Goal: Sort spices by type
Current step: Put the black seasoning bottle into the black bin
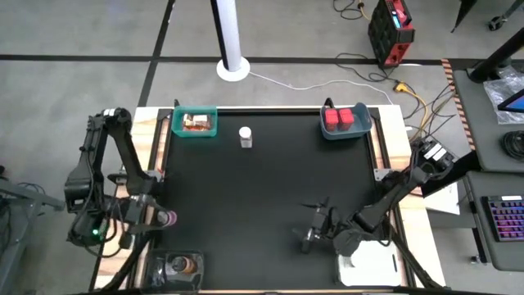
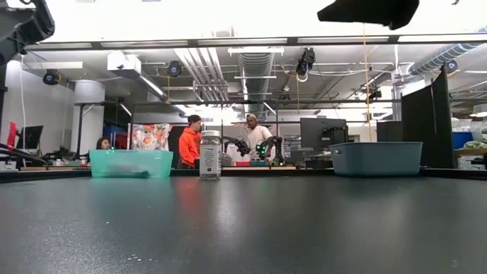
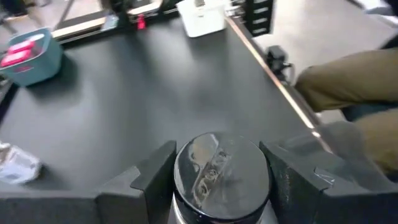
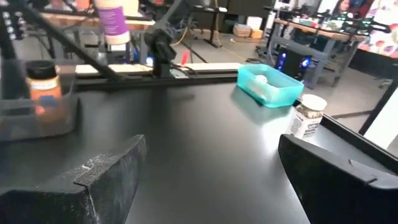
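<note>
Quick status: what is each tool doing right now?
Left tool: closed on a jar at the table's left edge.
Right tool: open, holding nothing, over the table's near right.

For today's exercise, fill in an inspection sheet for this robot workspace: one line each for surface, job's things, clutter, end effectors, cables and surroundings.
Surface: black table top, mostly bare in the middle.
Job's things: white-capped bottle upright between the bins; red containers in the blue-grey bin; jars in the teal bin; amber jar in the clear tray; dark-lidded jar in the left end effector.
Clutter: nothing seen.
End effectors: left end effector shut on the dark-lidded jar at the table's left edge; right end effector open, empty, near the white tray.
Cables: white and yellow cables on the floor beyond the table.
Surroundings: two people standing far behind; red box on the floor.
</note>
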{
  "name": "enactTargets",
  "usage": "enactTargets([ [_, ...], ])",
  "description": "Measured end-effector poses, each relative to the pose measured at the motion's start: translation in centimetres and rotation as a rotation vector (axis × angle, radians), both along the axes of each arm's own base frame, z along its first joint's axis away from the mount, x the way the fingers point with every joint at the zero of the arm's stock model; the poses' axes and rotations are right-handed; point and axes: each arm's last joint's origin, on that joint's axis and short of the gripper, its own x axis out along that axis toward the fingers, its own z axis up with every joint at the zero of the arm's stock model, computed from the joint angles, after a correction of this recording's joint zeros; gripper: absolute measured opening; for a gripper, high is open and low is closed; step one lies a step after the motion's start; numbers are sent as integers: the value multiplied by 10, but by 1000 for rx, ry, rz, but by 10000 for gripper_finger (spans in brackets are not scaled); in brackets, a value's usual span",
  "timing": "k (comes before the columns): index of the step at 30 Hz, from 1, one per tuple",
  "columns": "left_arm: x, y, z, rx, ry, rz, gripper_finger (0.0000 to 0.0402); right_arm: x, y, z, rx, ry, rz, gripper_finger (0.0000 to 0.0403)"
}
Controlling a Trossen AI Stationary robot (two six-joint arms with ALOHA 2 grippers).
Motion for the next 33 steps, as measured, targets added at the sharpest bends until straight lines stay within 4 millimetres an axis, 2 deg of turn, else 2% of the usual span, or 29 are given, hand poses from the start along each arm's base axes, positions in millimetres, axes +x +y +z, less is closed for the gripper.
enactTargets([
  [8,-18,2,4,-48,2,-141,191,16,-2,-18,35,-33,-36,358],
  [13,-25,-3,-15,-8,-29,-181,191,23,-1,-28,51,-53,-46,358],
  [19,-27,-15,-36,-84,-41,-201,191,27,-4,-27,63,-70,-59,358],
  [25,-30,-31,-40,-131,-95,-300,191,31,-5,-22,59,-77,-61,358],
  [29,-31,-36,-43,-161,-75,-317,191,33,-6,-19,66,-82,-60,358],
  [33,-31,-36,-55,-155,-63,-303,191,34,-7,-19,71,-81,-49,358],
])
